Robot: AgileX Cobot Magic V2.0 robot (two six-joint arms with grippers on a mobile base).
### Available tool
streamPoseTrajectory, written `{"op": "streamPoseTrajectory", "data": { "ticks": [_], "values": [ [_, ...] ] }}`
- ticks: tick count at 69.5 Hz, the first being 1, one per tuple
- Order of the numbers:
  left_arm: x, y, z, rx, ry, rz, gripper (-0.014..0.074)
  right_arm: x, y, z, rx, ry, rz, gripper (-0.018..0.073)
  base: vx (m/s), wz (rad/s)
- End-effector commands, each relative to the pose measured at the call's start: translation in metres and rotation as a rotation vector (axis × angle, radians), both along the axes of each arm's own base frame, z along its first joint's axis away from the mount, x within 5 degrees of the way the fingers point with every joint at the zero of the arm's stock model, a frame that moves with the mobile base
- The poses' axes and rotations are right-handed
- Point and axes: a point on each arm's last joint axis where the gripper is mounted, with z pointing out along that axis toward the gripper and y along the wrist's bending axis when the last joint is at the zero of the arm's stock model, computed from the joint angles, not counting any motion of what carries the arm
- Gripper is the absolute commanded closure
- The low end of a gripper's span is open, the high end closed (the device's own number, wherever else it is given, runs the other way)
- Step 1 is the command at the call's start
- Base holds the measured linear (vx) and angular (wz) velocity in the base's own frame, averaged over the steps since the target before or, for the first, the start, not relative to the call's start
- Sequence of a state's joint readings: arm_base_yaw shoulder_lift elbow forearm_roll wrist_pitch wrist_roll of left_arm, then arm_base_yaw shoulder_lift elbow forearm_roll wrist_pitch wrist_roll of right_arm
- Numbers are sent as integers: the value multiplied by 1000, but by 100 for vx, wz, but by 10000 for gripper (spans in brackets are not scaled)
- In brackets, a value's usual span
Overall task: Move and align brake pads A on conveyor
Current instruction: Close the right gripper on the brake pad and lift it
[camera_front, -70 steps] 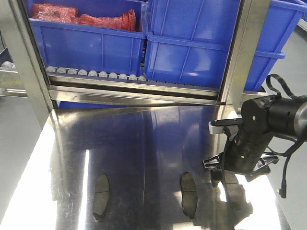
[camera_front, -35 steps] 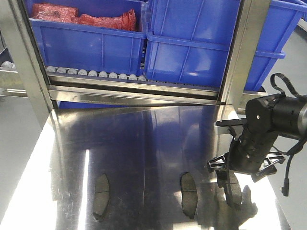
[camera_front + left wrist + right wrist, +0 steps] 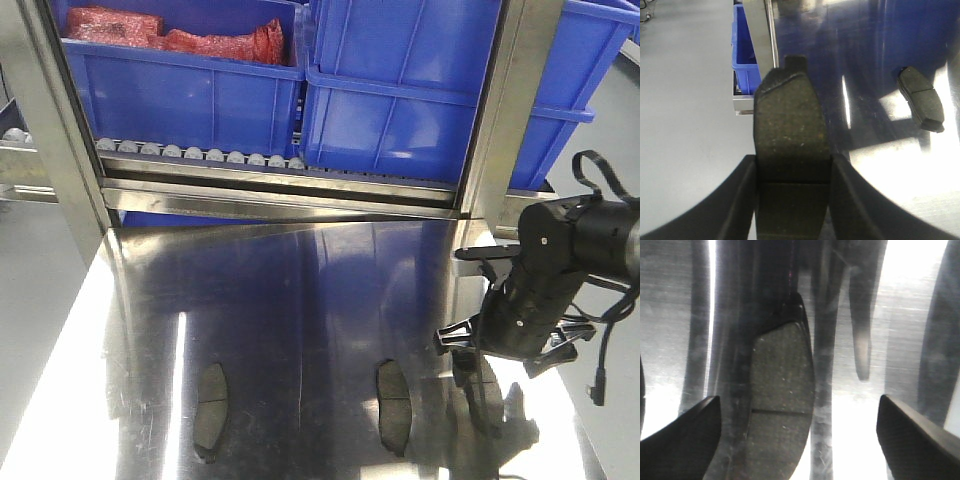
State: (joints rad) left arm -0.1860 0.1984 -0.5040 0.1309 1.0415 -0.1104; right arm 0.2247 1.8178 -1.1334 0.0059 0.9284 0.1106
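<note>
While left pincer [image 3: 792, 166] grips brake pad [image 3: 790, 125], right pincer [image 3: 798, 407] spread above second pad [image 3: 781, 375]

Front view: high and set back, facing down across the table [image 3: 300, 290] toward blue bins [image 3: 400, 110]. Wrist views: close-ups of that same table, the left looking along the brake pad [image 3: 790, 120] in the left end effector [image 3: 792, 172], the right steeply down.

Brake pad [image 3: 791, 145] cut off at bottom, left wrist view
</note>
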Motion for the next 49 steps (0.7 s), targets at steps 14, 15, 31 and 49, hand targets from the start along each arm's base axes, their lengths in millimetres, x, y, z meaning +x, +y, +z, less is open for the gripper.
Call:
{"op": "streamPoseTrajectory", "data": {
  "ticks": [14, 15, 31, 49],
  "values": [
    [4, -1, 15, -11, -101, -9, 602, 8, 1, 13, 7, -24, 11, -34, 0, 0],
    [4, -1, 15, -11, -101, -9, 602, 8, 1, 13, 7, -24, 11, -34, 0, 0],
    [4, -1, 15, -11, -101, -9, 602, 9, 0, 5, -5, -4, 24, -34, 0, 0],
    [4, -1, 15, -11, -101, -9, 602, 9, 1, 3, 0, 4, 38, 110, 0, 0]
  ]
}}
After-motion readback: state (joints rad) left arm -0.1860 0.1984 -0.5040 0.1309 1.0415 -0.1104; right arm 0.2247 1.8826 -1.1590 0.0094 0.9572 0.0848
